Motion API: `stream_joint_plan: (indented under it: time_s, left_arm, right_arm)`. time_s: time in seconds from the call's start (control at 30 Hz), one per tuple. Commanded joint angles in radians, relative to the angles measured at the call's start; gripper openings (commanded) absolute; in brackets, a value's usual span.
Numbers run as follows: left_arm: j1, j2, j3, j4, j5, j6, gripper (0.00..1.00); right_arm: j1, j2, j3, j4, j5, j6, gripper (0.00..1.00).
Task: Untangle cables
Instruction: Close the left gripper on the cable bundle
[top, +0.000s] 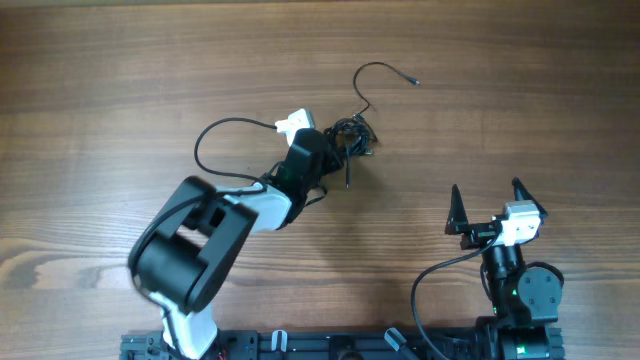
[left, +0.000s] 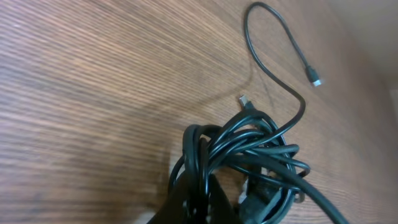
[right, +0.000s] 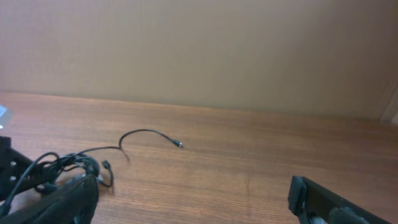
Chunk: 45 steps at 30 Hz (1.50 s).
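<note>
Two tools: the left tool (top: 338, 138) is at the clump (top: 352, 133); the right tool (top: 487, 190) hangs near the table's (top: 100, 80) front edge, well apart from it.
Left grip: fingers (left: 189, 202) pressed together, pinching strands at the near edge of the clump.
Right grip: fingers spread wide, nothing between them.
Where the cables (left: 249, 155) lie: thin black cords knotted together on the table, near its middle.
Loose end: one cord leaves the knot, curves away in an arc and ends in a small plug tip (top: 415, 82) on bare wood.
</note>
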Motion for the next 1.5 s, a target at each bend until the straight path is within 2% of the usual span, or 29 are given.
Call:
stream_joint_plan:
  time_s: [0.0,0.03,0.07,0.17,0.23,0.43,0.47,0.5,0.53,0.6,0.63,0.67,0.7,0.73,0.77,0.8,0.83,0.87,0.9,0.93,1.03,1.13,1.2,1.3,1.4,1.43,1.47]
  left_arm:
    - [0.002,-0.219,0.0,-0.227,-0.022,-0.021,0.04]
    - [0.002,-0.282,0.0,-0.322,-0.022,-0.014,0.04]
    - [0.002,-0.336,0.0,-0.402,-0.012,0.042,0.04]
    - [0.002,-0.464,0.0,-0.583,0.159,0.492,0.04]
    - [0.002,-0.496,0.0,-0.703,0.215,0.697,0.04]
    - [0.002,-0.492,0.0,-0.854,0.213,0.955,0.04]
    - [0.002,-0.492,0.0,-0.856,0.183,1.004,0.2]
    - [0.002,-0.492,0.0,-0.851,0.131,1.024,0.42]
    - [0.002,-0.492,0.0,-0.83,0.004,1.02,0.97]
    - [0.005,-0.492,0.0,-0.784,-0.151,0.911,1.0]
    - [0.007,-0.492,0.0,-0.741,-0.225,0.735,1.0]
    - [0.008,-0.492,0.0,-0.725,-0.246,0.526,1.0]
    - [0.008,-0.492,0.0,-0.733,-0.245,0.373,1.0]
    - [0.007,-0.492,0.0,-0.764,-0.238,0.181,1.0]
    - [0.006,-0.492,0.0,-0.829,-0.212,-0.06,1.0]
    - [0.006,-0.492,0.0,-0.885,-0.175,-0.229,1.0]
    - [0.006,-0.492,0.0,-0.925,-0.137,-0.354,1.0]
    - [0.006,-0.492,-0.002,-0.932,-0.111,-0.425,1.0]
    - [0.006,-0.492,-0.002,-0.928,-0.07,-0.459,1.0]
    - [0.006,-0.492,-0.002,-0.933,-0.026,-0.445,1.0]
    - [0.007,-0.492,-0.002,-0.949,-0.021,-0.465,1.0]
    - [0.012,-0.493,-0.002,-0.93,-0.025,-0.587,1.0]
    - [0.04,-0.512,0.0,-0.924,-0.025,-0.586,1.0]
    - [0.114,-0.601,0.0,-1.026,-0.024,-0.613,1.0]
    - [0.14,-0.679,0.0,-1.199,-0.024,-0.792,0.99]
    - [0.136,-0.693,0.0,-1.246,-0.015,-0.839,0.94]
    - [0.126,-0.696,0.0,-1.28,0.003,-0.882,0.81]
  right_arm:
    - [-0.005,-0.006,-0.001,0.003,0.01,-0.006,1.0]
    - [-0.005,-0.006,-0.001,0.003,0.01,-0.006,1.0]
    - [-0.005,-0.006,-0.001,0.003,0.01,-0.005,1.0]
    - [-0.005,-0.006,-0.001,0.003,0.01,-0.006,1.0]
    - [-0.005,-0.006,-0.001,0.003,0.01,-0.006,1.0]
    - [-0.005,-0.006,-0.001,0.003,0.01,-0.006,1.0]
    - [-0.005,-0.006,-0.001,0.003,0.01,-0.006,1.0]
    - [-0.005,-0.006,-0.001,0.003,0.01,-0.005,1.0]
    - [-0.005,-0.006,-0.001,0.003,0.01,-0.006,1.0]
    - [-0.005,-0.006,-0.001,0.003,0.01,-0.005,1.0]
    - [-0.005,-0.006,-0.001,0.003,0.01,-0.006,1.0]
    - [-0.005,-0.006,-0.001,0.003,0.01,-0.006,1.0]
    - [-0.005,-0.006,-0.001,0.003,0.01,-0.006,1.0]
    - [-0.005,-0.006,-0.001,0.003,0.01,-0.006,1.0]
    - [-0.005,-0.006,-0.001,0.003,0.01,-0.006,1.0]
    - [-0.005,-0.006,-0.001,0.003,0.01,-0.005,1.0]
    - [-0.005,-0.006,-0.001,0.003,0.01,-0.006,1.0]
    - [-0.005,-0.006,-0.001,0.003,0.01,-0.005,1.0]
    - [-0.005,-0.006,-0.001,0.003,0.01,-0.005,1.0]
    - [-0.005,-0.006,-0.001,0.003,0.01,-0.006,1.0]
    - [-0.005,-0.006,-0.001,0.003,0.01,-0.006,1.0]
    - [-0.005,-0.006,-0.001,0.003,0.01,-0.006,1.0]
    - [-0.005,-0.006,-0.001,0.003,0.01,-0.006,1.0]
    - [-0.005,-0.006,-0.001,0.003,0.01,-0.005,1.0]
    - [-0.005,-0.006,-0.001,0.003,0.01,-0.006,1.0]
    - [-0.005,-0.006,-0.001,0.003,0.01,-0.006,1.0]
    - [-0.005,-0.006,-0.001,0.003,0.01,-0.005,1.0]
